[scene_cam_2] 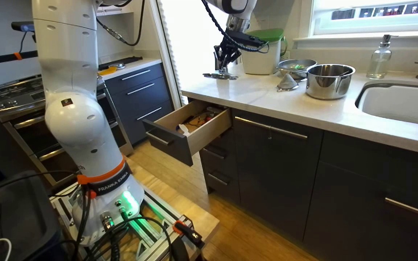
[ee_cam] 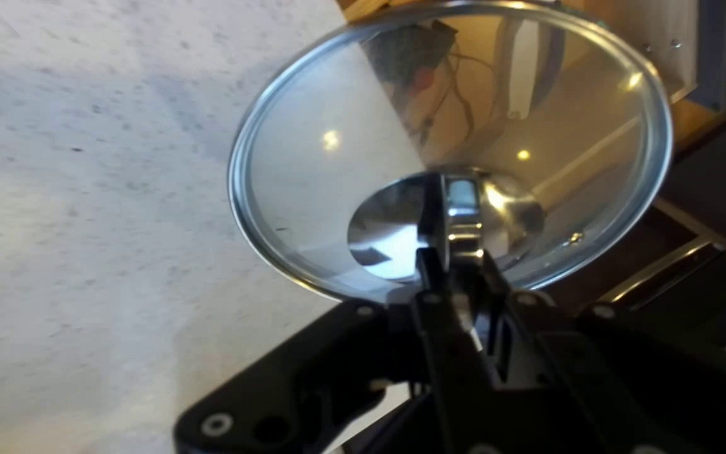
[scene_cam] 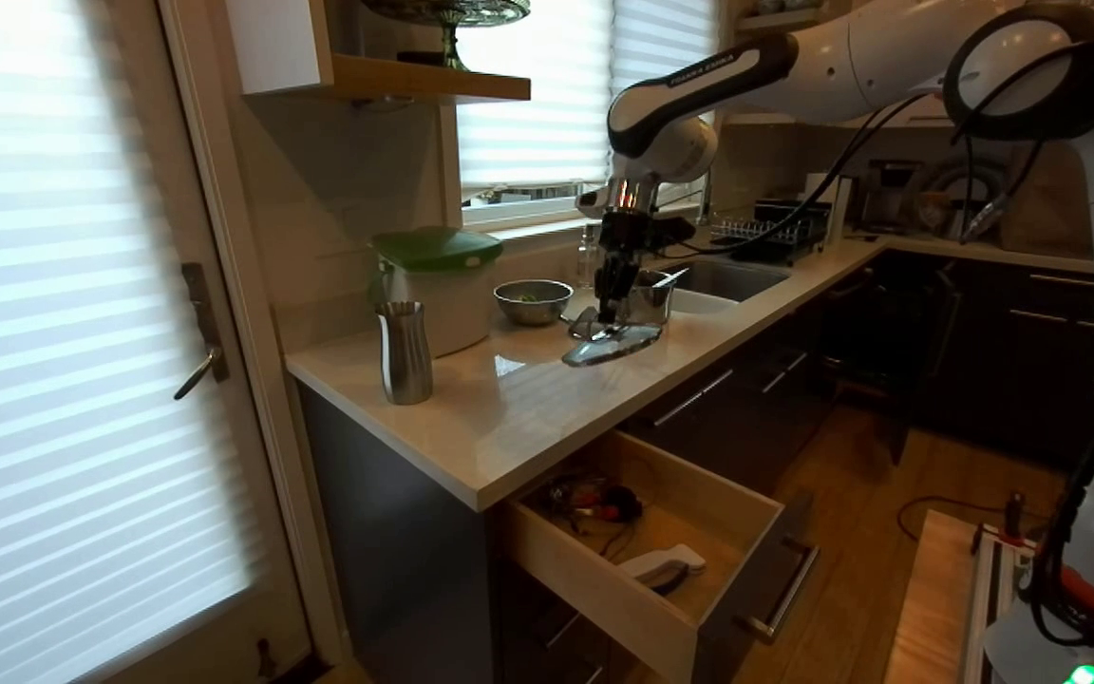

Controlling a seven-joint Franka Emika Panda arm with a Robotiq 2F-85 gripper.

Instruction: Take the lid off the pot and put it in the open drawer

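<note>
My black fingers pinch the steel handle and partly hide the round, steel-rimmed glass lid, held above the speckled white tabletop; through the glass, the light-wood drawer looks unclear.

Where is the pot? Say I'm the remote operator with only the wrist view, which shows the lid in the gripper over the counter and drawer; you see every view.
Observer: In an exterior view, the pot stands uncovered on the counter, beside the sink.
Operator: Does anything tall stand on the counter outside my picture?
Observer: Yes, in an exterior view a steel canister stands upright near the counter's end.
</note>
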